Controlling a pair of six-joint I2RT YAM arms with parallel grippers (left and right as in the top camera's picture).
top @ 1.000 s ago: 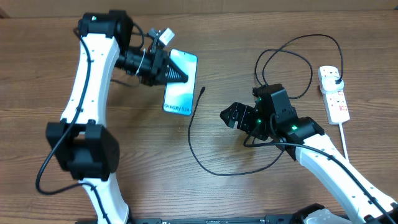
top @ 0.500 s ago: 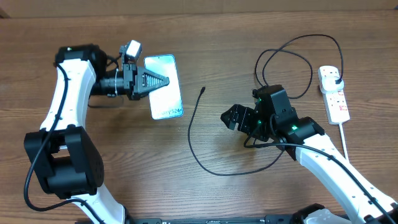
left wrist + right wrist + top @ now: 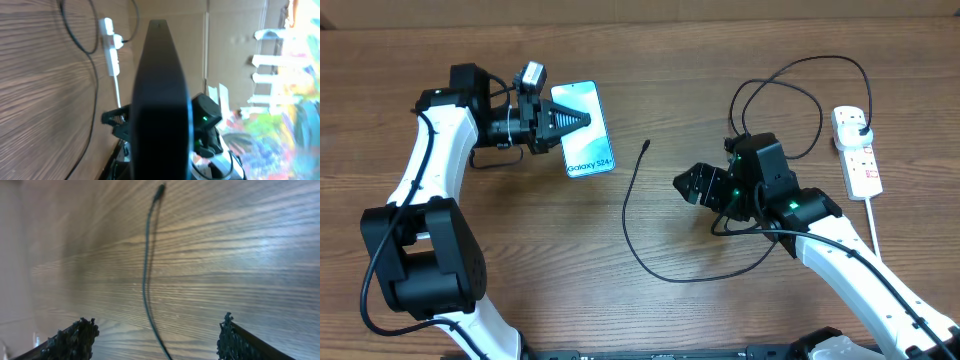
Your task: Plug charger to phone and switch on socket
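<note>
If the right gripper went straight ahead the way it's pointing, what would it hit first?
Most likely the black cable lying across its path; how high the right gripper sits is unclear, so it might pass over.

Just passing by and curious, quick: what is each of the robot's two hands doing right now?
Left gripper: closed, holding the phone.
Right gripper: open, fingers wide apart, holding nothing.

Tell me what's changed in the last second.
The left claw, shut on the phone, carried it leftward and turned it a little. The open right claw, the cable and the socket stayed put.
</note>
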